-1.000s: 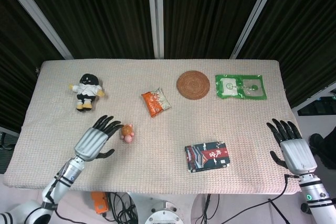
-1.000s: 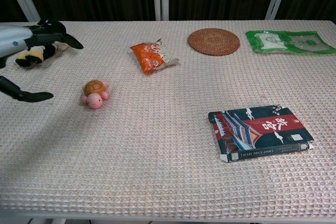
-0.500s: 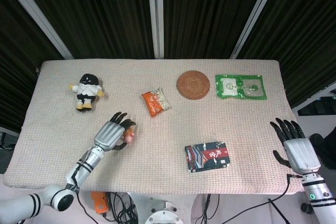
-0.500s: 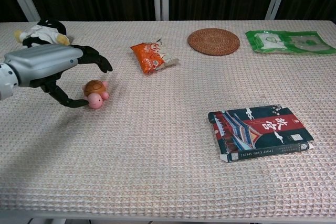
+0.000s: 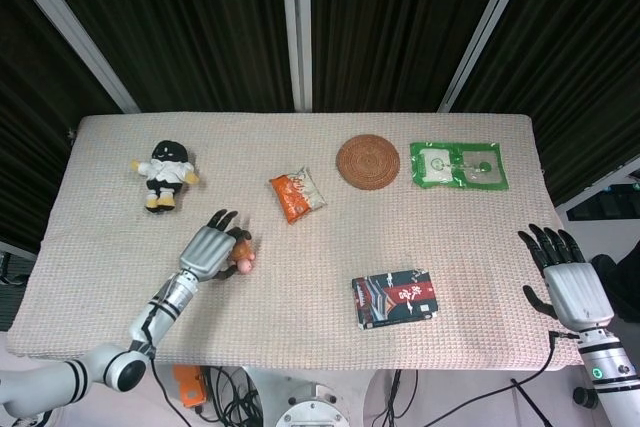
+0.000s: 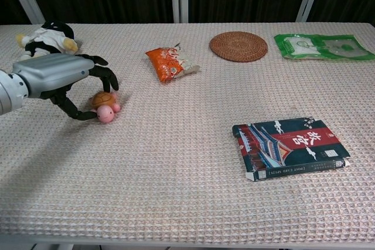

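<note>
Turtle toy [image 6: 105,106] — a small pink figure with an orange-brown shell — is lying on the woven table mat [image 5: 300,287] in its left half, in front of the plush doll [image 5: 165,174] and to the left of the orange snack packet [image 5: 297,194]. Left hand [image 6: 64,80] is arching over it: the dark fingers [image 6: 108,78] are curling down across the shell while the thumb is reaching in low from the near side, so the toy is sitting between them. Whether the digits are actually pinching it or only touching it cannot be told, and the toy is resting on the mat, not lifted.

Right hand [image 5: 563,282] is hanging with its digits spread and nothing in it, over the right edge of the mat and well apart from everything on the table; only the head view is showing it.

Open mat is lying all around the turtle toy toward the near edge and toward the middle. Near the right front, the boxed card set [image 6: 288,146] is lying flat, with bare mat between it and the near edge. Along the far side, the round woven coaster [image 6: 238,45] is sitting just left of the green sealed pouch [image 6: 323,45] — the pouch is lying flat near the far right corner. The plush doll is lying near the left edge, apart from the left hand.
</note>
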`<action>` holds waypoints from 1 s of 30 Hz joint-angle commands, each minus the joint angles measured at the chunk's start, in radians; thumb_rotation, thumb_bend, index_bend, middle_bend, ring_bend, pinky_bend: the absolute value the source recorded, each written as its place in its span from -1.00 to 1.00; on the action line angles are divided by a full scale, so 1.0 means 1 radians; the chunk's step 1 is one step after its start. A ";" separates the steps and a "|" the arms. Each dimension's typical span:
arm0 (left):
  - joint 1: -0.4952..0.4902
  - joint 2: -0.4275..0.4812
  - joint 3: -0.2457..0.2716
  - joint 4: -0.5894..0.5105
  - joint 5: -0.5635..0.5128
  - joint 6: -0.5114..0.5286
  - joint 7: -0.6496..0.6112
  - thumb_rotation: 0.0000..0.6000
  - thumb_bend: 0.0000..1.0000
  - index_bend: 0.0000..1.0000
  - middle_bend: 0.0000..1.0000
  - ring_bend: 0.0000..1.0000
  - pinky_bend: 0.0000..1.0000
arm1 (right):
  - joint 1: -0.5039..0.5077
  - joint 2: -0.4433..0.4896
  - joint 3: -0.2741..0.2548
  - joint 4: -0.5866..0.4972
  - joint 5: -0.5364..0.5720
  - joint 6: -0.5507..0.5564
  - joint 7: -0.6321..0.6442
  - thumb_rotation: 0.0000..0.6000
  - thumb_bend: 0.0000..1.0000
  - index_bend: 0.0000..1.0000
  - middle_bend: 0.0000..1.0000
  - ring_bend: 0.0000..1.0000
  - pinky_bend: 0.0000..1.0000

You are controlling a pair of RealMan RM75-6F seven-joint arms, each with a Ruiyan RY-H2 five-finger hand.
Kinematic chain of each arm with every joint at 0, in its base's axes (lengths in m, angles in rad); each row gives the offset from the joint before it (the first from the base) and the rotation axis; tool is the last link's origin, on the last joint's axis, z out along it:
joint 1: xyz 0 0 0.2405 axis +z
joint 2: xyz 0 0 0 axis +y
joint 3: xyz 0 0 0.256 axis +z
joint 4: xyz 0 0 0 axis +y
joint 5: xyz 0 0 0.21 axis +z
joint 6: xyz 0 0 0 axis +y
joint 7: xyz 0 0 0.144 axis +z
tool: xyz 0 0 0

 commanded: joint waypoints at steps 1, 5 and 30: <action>-0.004 -0.006 0.006 0.010 -0.002 -0.001 -0.004 1.00 -0.40 -0.22 -0.17 -0.91 -0.88 | 0.000 0.001 0.000 0.000 0.000 0.001 0.000 1.00 -0.48 -1.00 -1.00 -1.00 -1.00; -0.006 -0.023 0.013 0.033 0.005 0.011 -0.016 1.00 -0.31 0.10 0.08 -0.67 -0.85 | 0.000 0.002 0.002 0.001 0.004 -0.001 0.002 1.00 -0.48 -1.00 -1.00 -1.00 -1.00; -0.008 0.028 0.043 -0.022 0.068 0.072 -0.065 1.00 -0.40 -0.43 -0.58 -0.94 -0.73 | 0.000 0.007 0.004 0.001 0.014 -0.007 0.003 1.00 -0.48 -1.00 -1.00 -1.00 -1.00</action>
